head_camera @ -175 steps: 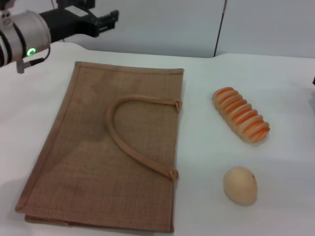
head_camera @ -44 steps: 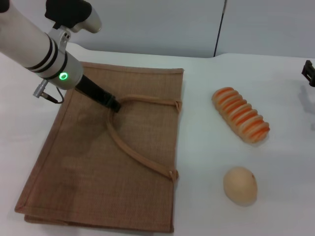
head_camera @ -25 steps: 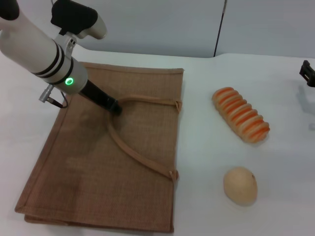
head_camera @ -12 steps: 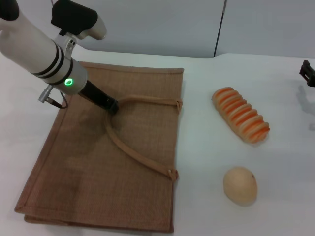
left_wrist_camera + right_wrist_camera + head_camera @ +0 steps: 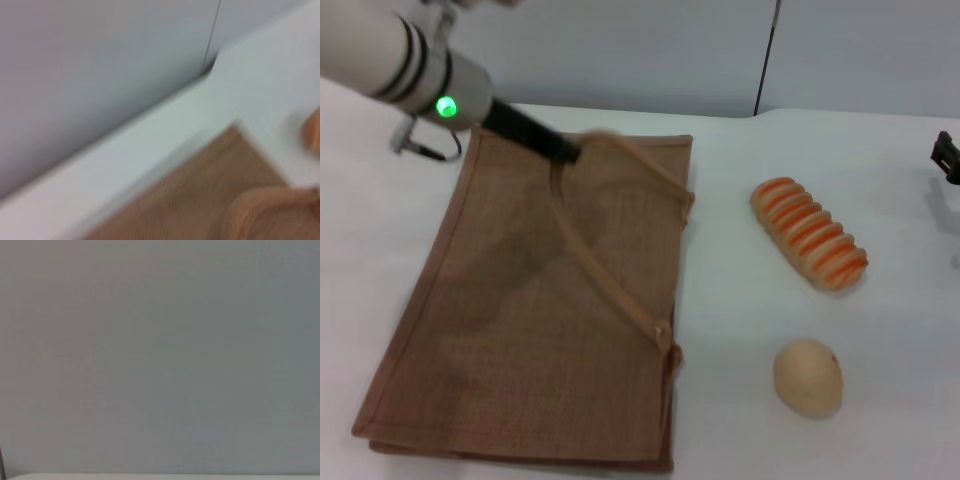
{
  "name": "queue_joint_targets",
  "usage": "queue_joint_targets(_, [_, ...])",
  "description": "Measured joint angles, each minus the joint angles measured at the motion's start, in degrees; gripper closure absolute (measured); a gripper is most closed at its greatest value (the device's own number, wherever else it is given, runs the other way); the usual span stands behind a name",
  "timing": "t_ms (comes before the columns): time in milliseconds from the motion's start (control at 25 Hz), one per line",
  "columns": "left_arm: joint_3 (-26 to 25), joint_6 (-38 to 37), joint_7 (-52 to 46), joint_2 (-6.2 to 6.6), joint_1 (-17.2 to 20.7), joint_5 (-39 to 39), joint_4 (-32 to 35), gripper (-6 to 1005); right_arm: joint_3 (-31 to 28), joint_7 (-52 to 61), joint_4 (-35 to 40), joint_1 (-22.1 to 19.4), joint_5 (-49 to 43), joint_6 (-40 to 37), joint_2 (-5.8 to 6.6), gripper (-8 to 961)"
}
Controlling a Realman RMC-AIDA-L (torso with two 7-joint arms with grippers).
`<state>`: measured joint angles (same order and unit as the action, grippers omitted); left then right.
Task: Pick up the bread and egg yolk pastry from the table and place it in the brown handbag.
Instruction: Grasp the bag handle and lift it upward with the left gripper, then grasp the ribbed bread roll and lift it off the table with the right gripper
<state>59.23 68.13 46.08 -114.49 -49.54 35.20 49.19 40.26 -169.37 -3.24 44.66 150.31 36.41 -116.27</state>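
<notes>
The brown handbag [image 5: 520, 320] lies flat on the white table [image 5: 740, 330], left of centre. My left gripper [image 5: 561, 152] is shut on the top strap handle [image 5: 620, 270] near the bag's far edge and holds it raised, so the strap is pulled taut. The bag cloth [image 5: 200, 200] and strap [image 5: 265, 205] also show in the left wrist view. The bread [image 5: 810, 247] lies on the table right of the bag. The egg yolk pastry [image 5: 807, 377] sits nearer me, in front of the bread. My right gripper [image 5: 948, 157] is only partly visible at the far right edge.
A grey wall [image 5: 670, 50] rises behind the table's far edge. The right wrist view shows only that wall. White tabletop lies between the bag and the two pastries.
My left gripper has come down to the bag, shut on the strap handle and pulled it up. The bread, the pastry and the right gripper have not moved.
</notes>
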Motion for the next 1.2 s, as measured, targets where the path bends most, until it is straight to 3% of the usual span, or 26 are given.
queue_joint_targets(200, [0.0, 8.8, -1.4, -0.29, 5.3, 7.5, 21.1, 881, 0.0, 0.0, 0.0, -0.2, 0.0, 0.0, -0.01, 201])
queue_joint_targets(480, [-0.2, 16.8, -8.1, 0.09, 8.1, 10.0, 43.5, 881, 0.1, 0.0, 0.0, -0.6, -0.2, 0.0, 0.00, 201])
queue_joint_targets(880, [-3.4, 23.6, -12.6, -0.43, 8.7, 10.1, 58.1, 881, 0.7, 0.0, -0.2, -1.3, -1.4, 0.5, -0.13, 201])
queue_joint_targets(1040, [-3.4, 24.3, -13.2, -0.45, 10.3, 9.9, 59.5, 881, 0.9, 1.7, -2.9, -0.9, -9.0, 3.2, -0.19, 201])
queue_joint_targets(1200, [-3.8, 24.8, -14.0, 0.08, 11.3, 9.7, 60.3, 881, 1.2, 8.7, -5.7, -0.8, -20.3, 11.9, 0.07, 196])
